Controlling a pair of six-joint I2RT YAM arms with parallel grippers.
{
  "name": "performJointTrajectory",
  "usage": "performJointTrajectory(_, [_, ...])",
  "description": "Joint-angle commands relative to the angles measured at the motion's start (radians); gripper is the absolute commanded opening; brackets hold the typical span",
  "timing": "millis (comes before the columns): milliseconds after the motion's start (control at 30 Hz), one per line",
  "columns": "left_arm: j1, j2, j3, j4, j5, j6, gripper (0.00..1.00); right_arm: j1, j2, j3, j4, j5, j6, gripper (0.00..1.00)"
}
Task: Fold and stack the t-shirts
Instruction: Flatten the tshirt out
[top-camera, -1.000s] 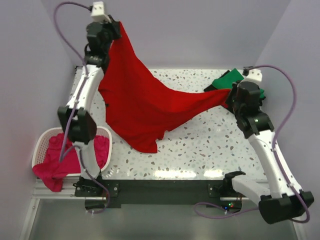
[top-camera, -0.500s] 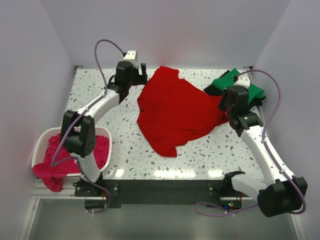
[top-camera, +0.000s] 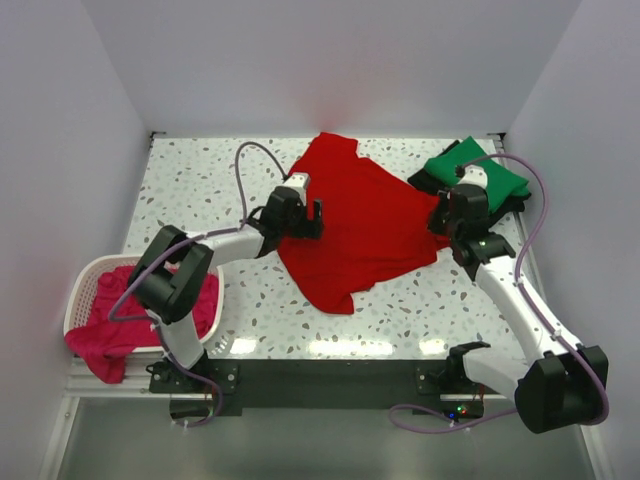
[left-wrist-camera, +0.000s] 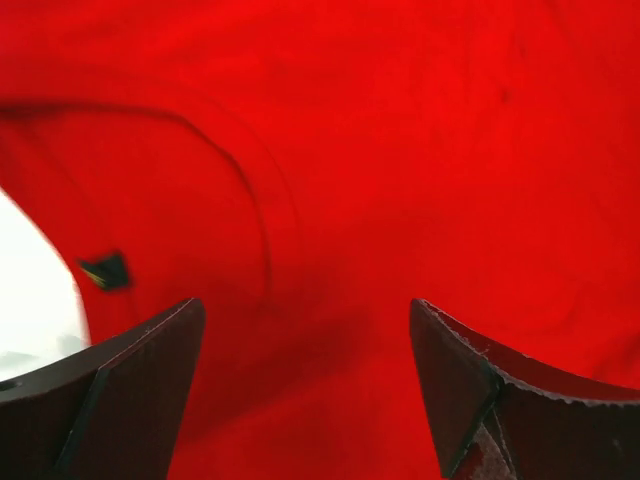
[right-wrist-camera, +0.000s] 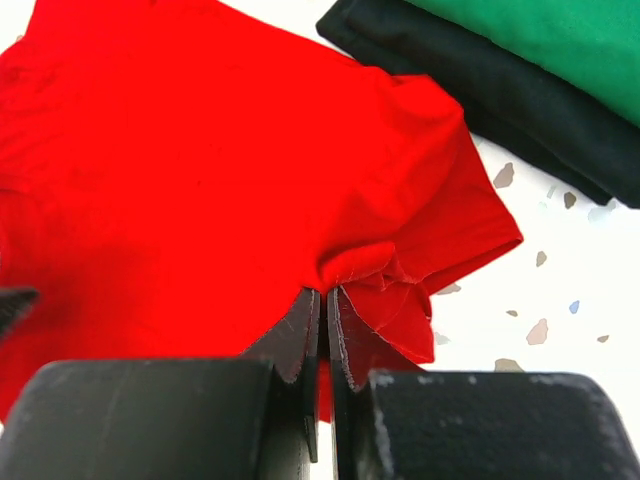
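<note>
The red t-shirt (top-camera: 360, 225) lies spread and rumpled on the speckled table (top-camera: 200, 180). In the left wrist view the red t-shirt (left-wrist-camera: 380, 150) fills the frame. My left gripper (top-camera: 312, 218) hovers open at its left edge, fingers wide apart with only flat cloth below my left gripper (left-wrist-camera: 305, 310). My right gripper (top-camera: 438, 222) is shut on a bunched fold at the red t-shirt's (right-wrist-camera: 200, 180) right sleeve, the pinch showing at my right gripper (right-wrist-camera: 325, 292). A folded green t-shirt (top-camera: 480, 170) rests on a folded black t-shirt (top-camera: 425, 178) at the back right.
A white lattice basket (top-camera: 85, 285) sits at the near left with a magenta-pink t-shirt (top-camera: 110, 340) spilling over its front rim. The green t-shirt (right-wrist-camera: 540, 40) and black t-shirt (right-wrist-camera: 470, 90) pile lies just beyond the red sleeve. Walls close the table on three sides.
My left gripper let go of the red t-shirt it held high at the back, and the cloth dropped onto the table. The left arm then came down to the shirt's left edge.
</note>
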Motion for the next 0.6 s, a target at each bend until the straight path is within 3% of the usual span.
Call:
performJointTrajectory(0, [-0.024,-0.02,-0.025,0.044,-0.004,-0.05,0.88,-0.003,-0.035,-0.011,0.055,-0.008,0.014,0.0])
performJointTrajectory(300, [-0.038,0.074,0.027,-0.046,-0.035,-0.069,0.89,-0.004,-0.026,-0.011,0.061,-0.014,0.016,0.0])
performJointTrajectory(567, [0.091,0.184,0.079,-0.043,0.045,-0.073,0.9,-0.004,0.0,-0.011,0.073,-0.023,0.016,0.0])
